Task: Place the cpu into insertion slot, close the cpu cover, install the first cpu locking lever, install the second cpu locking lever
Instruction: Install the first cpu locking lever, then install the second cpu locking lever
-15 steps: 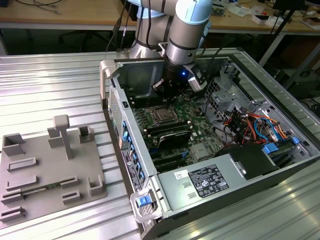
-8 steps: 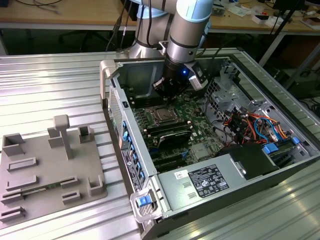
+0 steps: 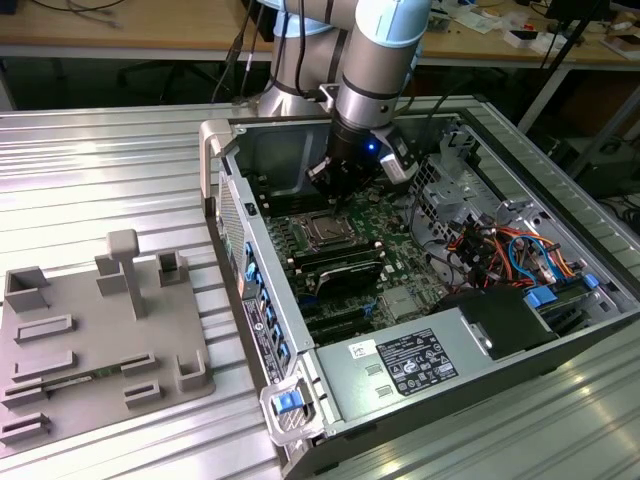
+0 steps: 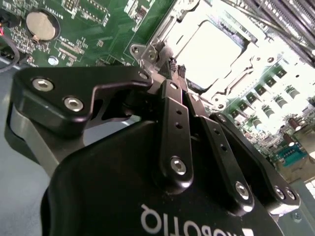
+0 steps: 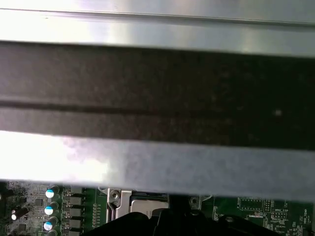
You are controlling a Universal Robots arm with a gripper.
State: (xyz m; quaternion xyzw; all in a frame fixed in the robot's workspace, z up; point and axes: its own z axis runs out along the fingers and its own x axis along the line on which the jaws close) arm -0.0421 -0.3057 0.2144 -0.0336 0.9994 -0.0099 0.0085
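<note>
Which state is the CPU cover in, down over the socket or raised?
Down. In the second wrist view the cpu cover lies flat around the cpu; the hand is at its edge.

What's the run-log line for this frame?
gripper: shut, at socket edge | cpu: seated in socket | cpu cover: down over cpu | locking levers: cannot tell

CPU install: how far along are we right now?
Looks done: the cpu sits in its socket, and the cpu cover appears to lie flat around it. In hand: the gripper, fingers pressed together with nothing visible between them, is down at the socket's edge inside the computer case, apparently working a lever. Left: I can't tell whether either locking lever is latched.
</note>
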